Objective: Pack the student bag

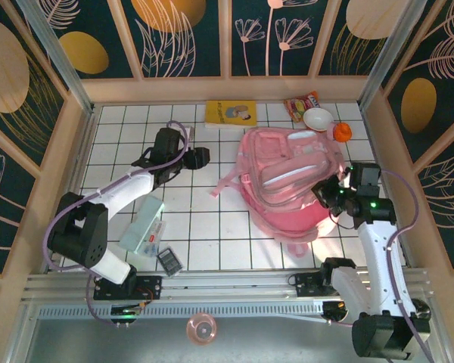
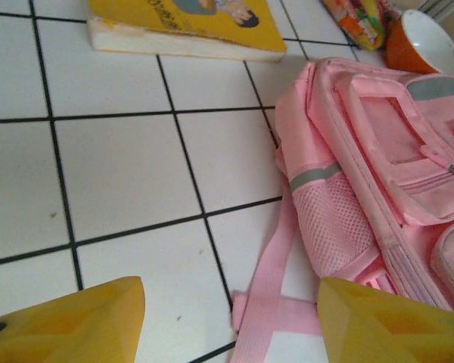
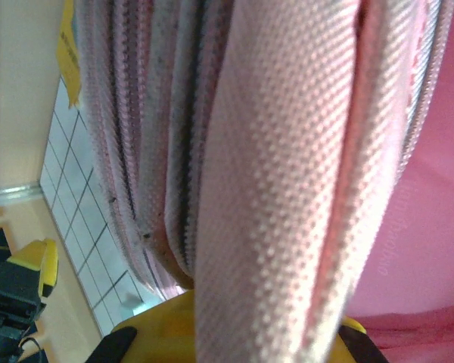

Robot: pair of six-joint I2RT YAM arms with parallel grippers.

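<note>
Slippage is the risk: right gripper (image 1: 326, 191) pinches only a thin fabric edge of the student bag (image 1: 287, 181), mid-table right; left gripper (image 1: 198, 157) hangs wide, empty, near its strap (image 2: 268, 249), so pulling could free it.

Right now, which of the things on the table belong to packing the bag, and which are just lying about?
Likely for the job: student bag, gripped at its edge by the right gripper; yellow book; pale green case; calculator.
Likely just lying about: snack packet; bowl; small orange item; pink disc.
</note>
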